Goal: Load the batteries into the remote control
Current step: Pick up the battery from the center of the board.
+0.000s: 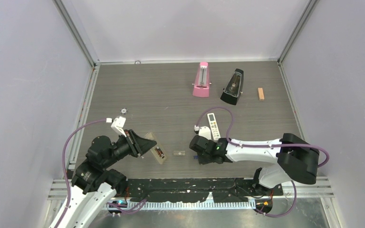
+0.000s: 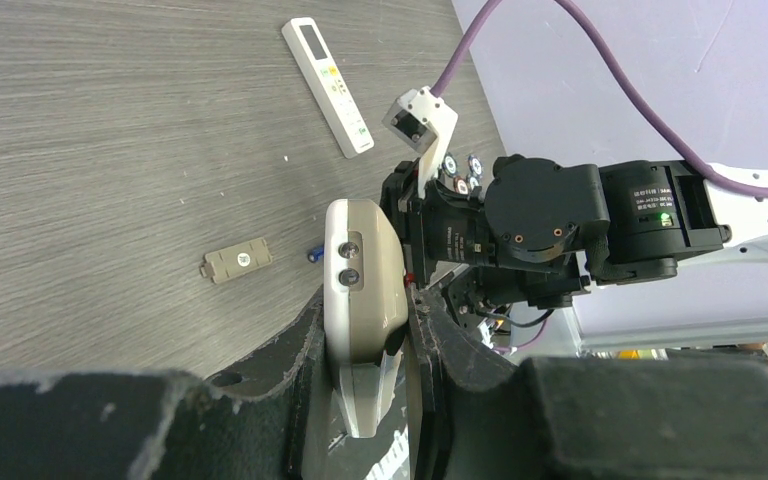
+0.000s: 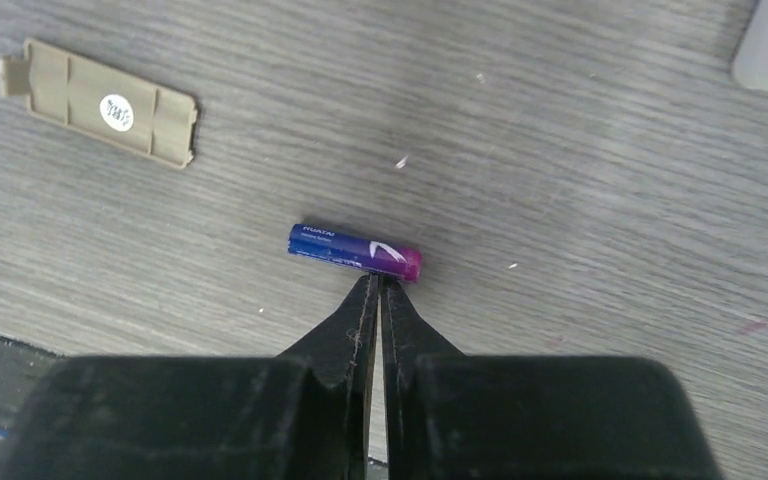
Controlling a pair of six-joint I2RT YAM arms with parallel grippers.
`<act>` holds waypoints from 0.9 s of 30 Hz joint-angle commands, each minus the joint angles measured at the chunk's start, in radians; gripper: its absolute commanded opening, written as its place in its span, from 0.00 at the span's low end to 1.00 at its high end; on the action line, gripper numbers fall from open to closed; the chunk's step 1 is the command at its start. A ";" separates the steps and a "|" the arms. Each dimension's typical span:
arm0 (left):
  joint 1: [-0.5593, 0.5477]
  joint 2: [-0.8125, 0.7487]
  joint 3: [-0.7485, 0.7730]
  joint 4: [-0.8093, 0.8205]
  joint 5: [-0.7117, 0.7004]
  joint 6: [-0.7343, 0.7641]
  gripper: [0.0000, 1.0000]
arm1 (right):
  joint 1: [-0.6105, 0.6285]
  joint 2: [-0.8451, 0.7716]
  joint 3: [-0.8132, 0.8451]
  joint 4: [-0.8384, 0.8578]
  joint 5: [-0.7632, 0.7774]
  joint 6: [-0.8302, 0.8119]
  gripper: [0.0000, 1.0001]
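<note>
A fixed camera high at the near edge takes in the whole table [image 1: 171, 90]; the left wrist view looks low across it; the right wrist view, close above, shares its cover [image 2: 237, 264] and battery [image 3: 352, 249].

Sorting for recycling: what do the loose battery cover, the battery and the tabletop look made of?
Battery cover: matte beige-grey plastic, going by its moulded ribs and clip tab. Battery: glossy blue-to-magenta printed wrap, presumably over metal. Tabletop: matte grey wood-grain, probably laminate; real wood cannot be ruled out.
</note>
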 commanded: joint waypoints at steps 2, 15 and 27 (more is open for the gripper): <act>-0.001 -0.014 0.037 0.020 -0.011 0.020 0.00 | -0.021 0.010 0.002 -0.015 0.096 0.023 0.11; -0.001 -0.020 0.043 0.005 -0.022 0.025 0.00 | -0.031 0.052 0.072 -0.013 0.153 0.025 0.18; -0.001 -0.031 0.041 -0.012 -0.051 0.035 0.00 | -0.027 -0.059 0.055 0.090 0.072 0.321 0.37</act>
